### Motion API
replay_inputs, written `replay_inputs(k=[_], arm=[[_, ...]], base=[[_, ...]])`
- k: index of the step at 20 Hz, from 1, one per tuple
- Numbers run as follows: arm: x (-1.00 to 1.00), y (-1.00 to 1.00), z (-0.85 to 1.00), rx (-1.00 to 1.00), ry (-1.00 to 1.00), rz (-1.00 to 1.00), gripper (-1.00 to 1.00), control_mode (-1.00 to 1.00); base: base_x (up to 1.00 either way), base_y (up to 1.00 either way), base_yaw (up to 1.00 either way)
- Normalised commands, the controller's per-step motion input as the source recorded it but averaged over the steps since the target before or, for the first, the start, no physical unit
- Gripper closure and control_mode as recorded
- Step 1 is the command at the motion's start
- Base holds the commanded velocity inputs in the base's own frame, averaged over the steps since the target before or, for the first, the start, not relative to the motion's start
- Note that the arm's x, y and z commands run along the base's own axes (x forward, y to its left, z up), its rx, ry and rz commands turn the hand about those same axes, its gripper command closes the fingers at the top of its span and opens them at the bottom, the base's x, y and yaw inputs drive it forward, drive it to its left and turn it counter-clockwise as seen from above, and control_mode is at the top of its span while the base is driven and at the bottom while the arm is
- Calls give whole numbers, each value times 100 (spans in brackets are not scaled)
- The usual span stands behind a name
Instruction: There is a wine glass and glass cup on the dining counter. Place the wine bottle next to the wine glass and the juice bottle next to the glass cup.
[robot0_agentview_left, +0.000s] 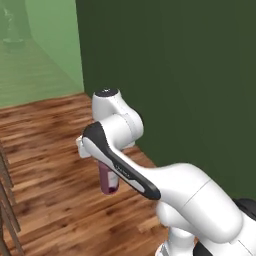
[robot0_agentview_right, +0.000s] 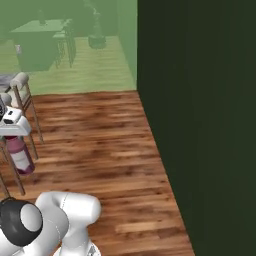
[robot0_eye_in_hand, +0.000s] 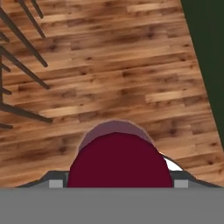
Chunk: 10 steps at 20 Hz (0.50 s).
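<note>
The juice bottle (robot0_agentview_left: 109, 181), small and dark red with a paler label band, hangs upright above the wooden floor with my gripper (robot0_agentview_left: 103, 166) shut on its upper part. From the right it shows as the juice bottle (robot0_agentview_right: 20, 153) under the white hand, with the gripper (robot0_agentview_right: 15, 136) at the far left. In the hand view its round maroon cap (robot0_eye_in_hand: 119, 159) sits between the fingers, close to the lens. The wine bottle, wine glass and glass cup are out of view. A grey sliver at the left edge behind a stool may be the dining counter; I cannot tell.
A dark green wall (robot0_agentview_right: 200, 125) runs along the right. A cushioned wooden stool (robot0_agentview_right: 21, 82) stands at the left, its thin legs (robot0_agentview_left: 6, 200) close to the bottle, and stool legs (robot0_eye_in_hand: 22, 65) also cross the hand view. Wooden floor (robot0_agentview_right: 100, 140) lies open ahead.
</note>
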Motion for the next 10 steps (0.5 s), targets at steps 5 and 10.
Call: replay_inputs(k=[5, 10], arm=[[0, 0, 0, 0, 0, 0, 100, 100], [0, 0, 0, 0, 0, 0, 100, 100]], base=[[82, -17, 21], [82, -17, 21]])
